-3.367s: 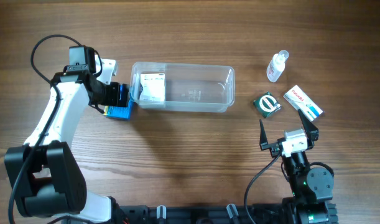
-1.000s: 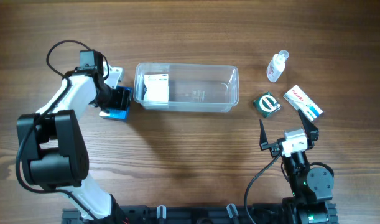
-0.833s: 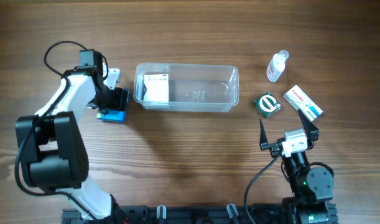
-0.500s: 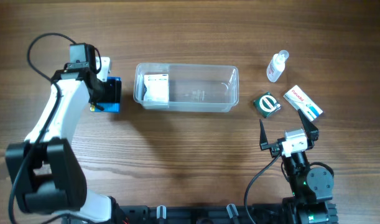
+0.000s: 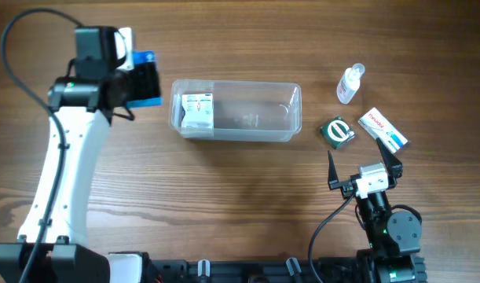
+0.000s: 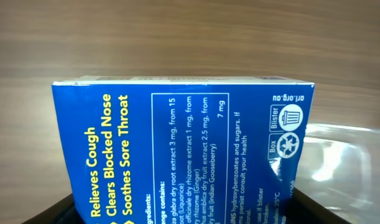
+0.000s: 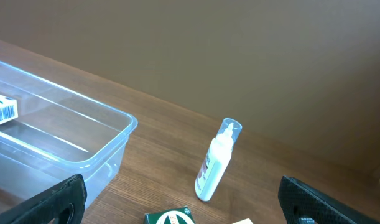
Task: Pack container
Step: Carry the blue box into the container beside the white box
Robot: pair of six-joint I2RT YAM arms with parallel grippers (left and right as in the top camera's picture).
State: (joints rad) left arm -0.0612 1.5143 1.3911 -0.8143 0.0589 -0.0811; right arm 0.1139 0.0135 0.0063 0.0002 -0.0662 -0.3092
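One blue box (image 5: 148, 75) is clamped in my left gripper (image 5: 141, 85), held high, I judge, to clear the rim — the container (image 5: 296, 118) lies at three o'clock. My right gripper (image 5: 363, 161) rests spread wide, at four o'clock of the container.

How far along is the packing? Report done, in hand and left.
Done: one white box lies in the container's left end. In hand: the left gripper grips a blue box beside the container's left end, not yet in. Left: the bottle, the green box and the white carton lie on the table right of the container; the right gripper sits open, empty.
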